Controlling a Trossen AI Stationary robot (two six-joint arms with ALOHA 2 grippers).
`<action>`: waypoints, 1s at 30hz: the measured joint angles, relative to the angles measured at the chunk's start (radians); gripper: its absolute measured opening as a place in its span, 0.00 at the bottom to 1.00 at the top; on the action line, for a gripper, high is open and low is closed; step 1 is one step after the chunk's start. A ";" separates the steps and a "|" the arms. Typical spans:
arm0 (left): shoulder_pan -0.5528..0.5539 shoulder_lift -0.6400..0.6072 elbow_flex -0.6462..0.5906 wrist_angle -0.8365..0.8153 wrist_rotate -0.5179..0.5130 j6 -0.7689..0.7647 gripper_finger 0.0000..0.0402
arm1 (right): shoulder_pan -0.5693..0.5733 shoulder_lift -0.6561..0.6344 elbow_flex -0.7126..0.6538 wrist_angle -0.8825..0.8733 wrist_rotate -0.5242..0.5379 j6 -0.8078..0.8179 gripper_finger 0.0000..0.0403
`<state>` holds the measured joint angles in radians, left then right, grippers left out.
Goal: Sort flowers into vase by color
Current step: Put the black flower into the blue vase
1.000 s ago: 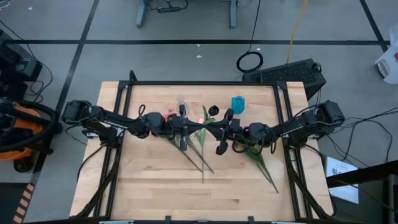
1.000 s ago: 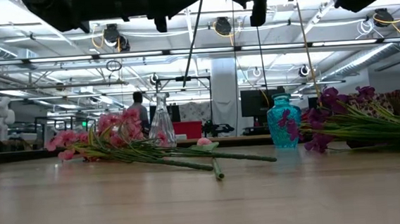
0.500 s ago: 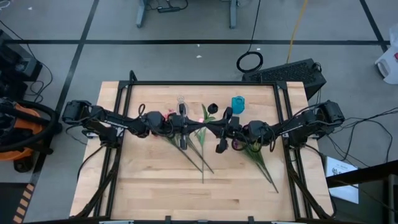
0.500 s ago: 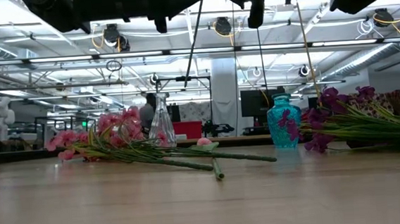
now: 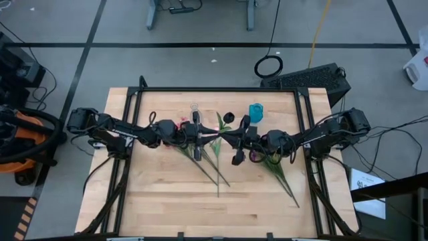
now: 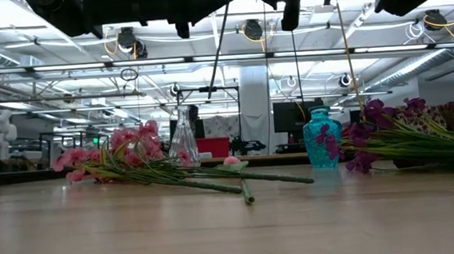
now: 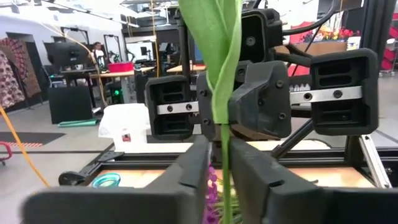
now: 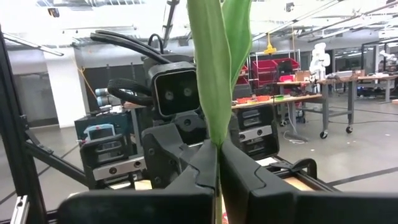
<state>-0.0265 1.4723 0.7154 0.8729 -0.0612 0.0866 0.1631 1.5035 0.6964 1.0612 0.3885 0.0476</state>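
Note:
Both grippers meet above the table's middle, pointing level at each other. An upright green stem (image 7: 224,165) with a broad leaf (image 8: 214,68) stands between them. My right gripper (image 8: 217,149) is shut on it. My left gripper (image 7: 219,149) is slightly open around it. The stem's lower part (image 6: 216,56) hangs slanting, clear of the table. The dark, round blossom of this flower shows from above. Pink sprays (image 6: 125,154) lie on the table's left beside a clear glass vase (image 6: 183,138). Purple sprays (image 6: 392,135) lie on the right by a teal vase (image 6: 322,139). My left gripper has its fingers on either side of the stem (image 7: 224,180), below the leaf. A gap shows beside one finger (image 7: 193,165); whether the other touches the stem I cannot tell. My right gripper pinches the stem at the leaf's base (image 8: 216,134) between its two fingers. They come level from the table's right and lie across the stem. The flower stands upright, lifted clear, with its leaf above the fingers.
A pink tulip bud (image 6: 231,160) with a long stem (image 5: 218,177) lies on the table under the grippers. The near half of the wooden table (image 5: 174,214) is bare. A black frame edges the table.

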 joint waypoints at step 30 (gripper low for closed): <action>0.026 -0.032 0.000 -0.289 -0.044 -0.107 0.75 | -0.140 -0.513 0.016 -0.538 0.343 -0.114 0.00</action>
<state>-0.0002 1.4406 0.7151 0.5835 -0.1055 -0.0204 0.0229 0.9907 0.7125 0.5232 0.7317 -0.0667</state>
